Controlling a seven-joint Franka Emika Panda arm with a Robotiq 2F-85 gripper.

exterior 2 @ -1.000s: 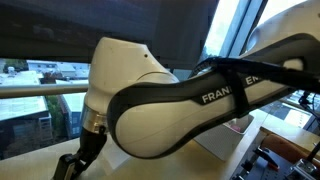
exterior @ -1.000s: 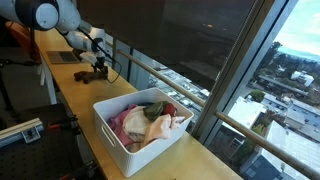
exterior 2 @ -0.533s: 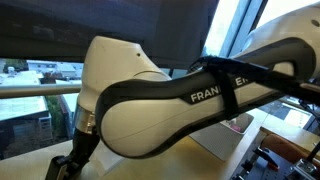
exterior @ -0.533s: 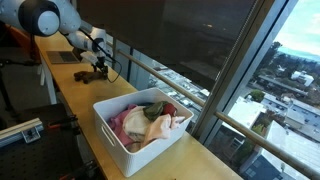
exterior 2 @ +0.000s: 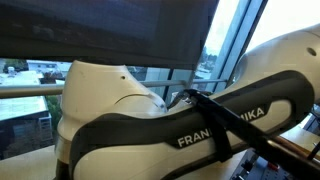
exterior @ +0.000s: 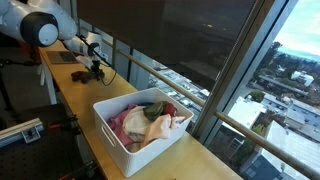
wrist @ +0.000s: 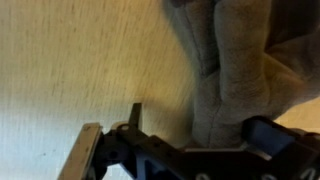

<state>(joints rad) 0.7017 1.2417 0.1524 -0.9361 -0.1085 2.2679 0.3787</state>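
Note:
In the wrist view a grey cloth [wrist: 235,70] lies crumpled on the pale wooden counter [wrist: 70,70]. It runs down from the upper right into the space between my jaws. My gripper [wrist: 205,130] is open and low over it, one fingertip [wrist: 135,112] on bare wood to the left and the other dark pad [wrist: 275,135] at the cloth's right side. In an exterior view the gripper [exterior: 90,70] hangs close to the counter at the far end, well away from the white bin [exterior: 115,133]. The cloth is a small dark heap there.
The white bin holds several crumpled cloths [exterior: 148,122], pink, green and cream. A dark flat item [exterior: 62,57] lies on the counter behind the gripper. A railing and large window [exterior: 200,70] run along the counter's far edge. The white arm [exterior 2: 150,120] fills an exterior view.
The arm has swung a little further from the bin along the counter and moved across the close exterior camera. The jaws have stayed open.

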